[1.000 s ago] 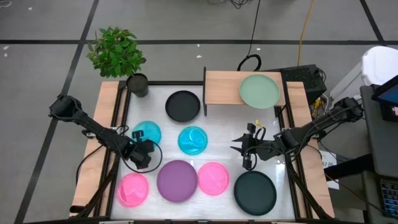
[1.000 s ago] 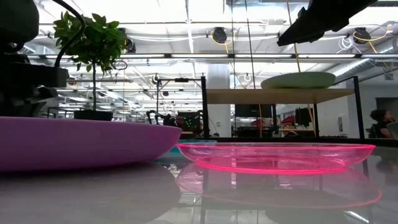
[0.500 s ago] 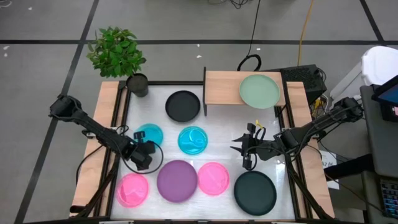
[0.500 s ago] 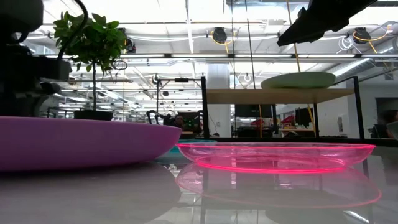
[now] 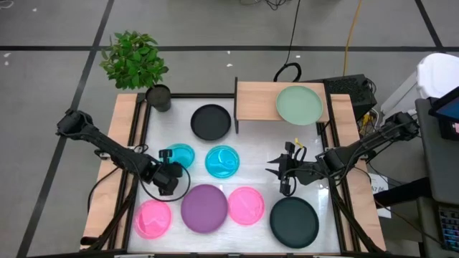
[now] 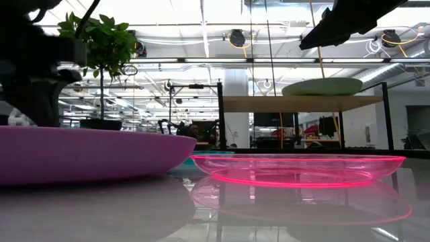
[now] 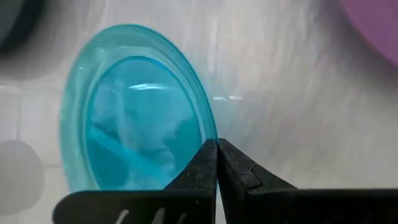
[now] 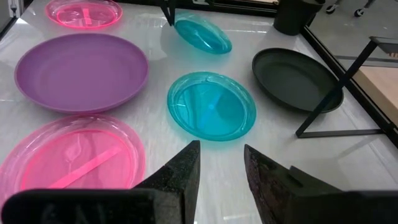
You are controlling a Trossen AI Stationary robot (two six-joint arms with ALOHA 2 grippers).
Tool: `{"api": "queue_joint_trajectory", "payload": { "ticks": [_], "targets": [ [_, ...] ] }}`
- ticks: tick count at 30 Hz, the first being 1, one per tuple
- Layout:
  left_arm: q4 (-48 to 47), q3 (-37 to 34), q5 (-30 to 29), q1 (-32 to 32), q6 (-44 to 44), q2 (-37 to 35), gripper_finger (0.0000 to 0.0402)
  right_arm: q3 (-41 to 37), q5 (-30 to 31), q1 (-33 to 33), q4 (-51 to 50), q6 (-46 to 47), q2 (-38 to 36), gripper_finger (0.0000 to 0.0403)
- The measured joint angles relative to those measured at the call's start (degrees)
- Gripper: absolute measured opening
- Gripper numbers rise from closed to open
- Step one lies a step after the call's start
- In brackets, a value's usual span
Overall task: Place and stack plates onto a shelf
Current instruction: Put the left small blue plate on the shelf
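My left gripper (image 5: pixel 166 158) is over the table's left half, shut on a small translucent cyan plate (image 5: pixel 180 153), which shows tilted in the right wrist view (image 8: pixel 202 34). My right gripper (image 5: pixel 281 175) hovers open over the table's right half, touching nothing, with a second cyan plate (image 8: pixel 211 104) ahead of it. The shelf (image 5: pixel 257 102) stands at the far edge and carries the sage green plate (image 5: pixel 299 104). Flat on the table lie the black plate (image 5: pixel 211 122), purple plate (image 5: pixel 204 208), two pink plates (image 5: pixel 245 206) (image 5: pixel 153 218) and dark teal plate (image 5: pixel 294 221). My left gripper pinches the cyan plate's rim (image 7: pixel 210 138) between its two shut fingers, only at the edge. The fingers come from the table's near side, slanting down. The plate is tilted in the hold, and in the right wrist view it looks raised off the table.
A small dark plant pot (image 5: pixel 159 97) with a leafy plant stands at the far left corner. The shelf's thin black frame leg (image 8: pixel 323 109) reaches down beside the black plate. Light-wood side strips (image 5: pixel 107 172) run along both table sides. Bare table lies between the second cyan plate and my right gripper.
My left gripper has moved a little toward the table's right and up, carrying the cyan plate with it. The plate has shifted right, closer to the second cyan plate, and has tipped from lying flat to tilted. My right arm has kept still.
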Motion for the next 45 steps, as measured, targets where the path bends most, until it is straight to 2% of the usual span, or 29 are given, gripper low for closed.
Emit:
{"api": "queue_joint_trajectory", "payload": {
  "ticks": [6, 11, 17, 24, 28, 33, 42, 45],
  "targets": [
    [-8.5, 6.7, -0.3, 0.7, 4.8, 0.0, 0.0003, 0.0, 0.0, 0.0, 0.1, 0.0, 0.0, 0.0109],
    [-15.0, 14.5, -5.6, 0.7, 11.4, 0.0, 0.0003, -2.2, 0.0, 0.0, 0.8, 0.4, 0.0, 0.0109],
    [-14.7, 21.9, -9.2, 2.1, 24.7, -0.1, 0.0003, -4.6, 0.0, 0.0, 2.9, 1.1, 0.0, 0.0109],
    [-13.9, 29.6, -9.0, 9.4, 36.8, -0.1, 0.0003, -6.1, 0.0, 0.0, 6.6, 0.5, 0.0, 0.0109],
    [-7.6, 32.2, -8.7, 13.8, 46.2, -0.1, 0.0003, -7.2, -0.9, 0.0, 8.1, 1.4, 0.0, 0.0109],
    [1.7, 32.7, -4.9, 18.6, 58.4, 0.2, 0.0003, -8.4, -2.4, 0.0, 10.7, 4.9, 0.0, 0.0109],
    [14.7, 32.7, -2.6, 25.2, 72.0, 4.2, 0.0003, -10.1, -3.1, 1.1, 14.4, 7.9, 0.0, 0.0109],
    [18.7, 32.7, -0.2, 27.1, 74.9, 5.9, 0.0003, -10.1, -3.0, 1.7, 14.9, 8.0, 0.0, 0.0109]
  ]
}}
